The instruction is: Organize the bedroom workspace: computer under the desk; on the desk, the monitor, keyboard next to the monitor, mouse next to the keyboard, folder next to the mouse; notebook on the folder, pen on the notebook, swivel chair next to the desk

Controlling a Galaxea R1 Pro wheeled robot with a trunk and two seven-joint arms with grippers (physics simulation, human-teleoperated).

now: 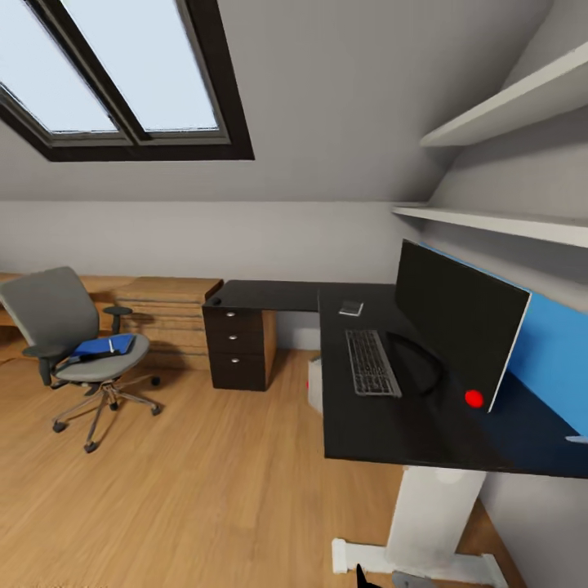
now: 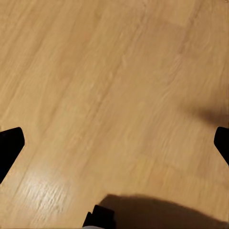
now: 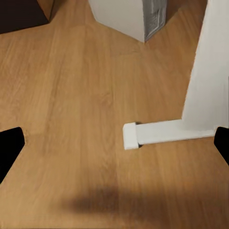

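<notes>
At nine o'clock in the head view stands one chair (image 1: 69, 343) on the wood floor (image 1: 204, 482), well apart from the counter (image 1: 384, 433), with one blue stack (image 1: 104, 346) lying on its seat; I cannot tell the folder from the notebook there. Behind it runs a low wood cabinet (image 1: 167, 306). Toward the middle, one drawer unit (image 1: 238, 347) sits under the counter's far wing. Open floor lies between chair and counter. Past the counter's near edge, at three o'clock, lie one keyboard (image 1: 371, 362), one small pale item (image 1: 351, 308) beyond it, and one monitor (image 1: 457, 327) just right of the keyboard. One computer (image 3: 131, 16) stands under the counter, near the white leg (image 3: 205, 81). The left claw (image 2: 114, 145) and right claw (image 3: 114, 148) hang over bare floor, both spread wide, holding nothing.
</notes>
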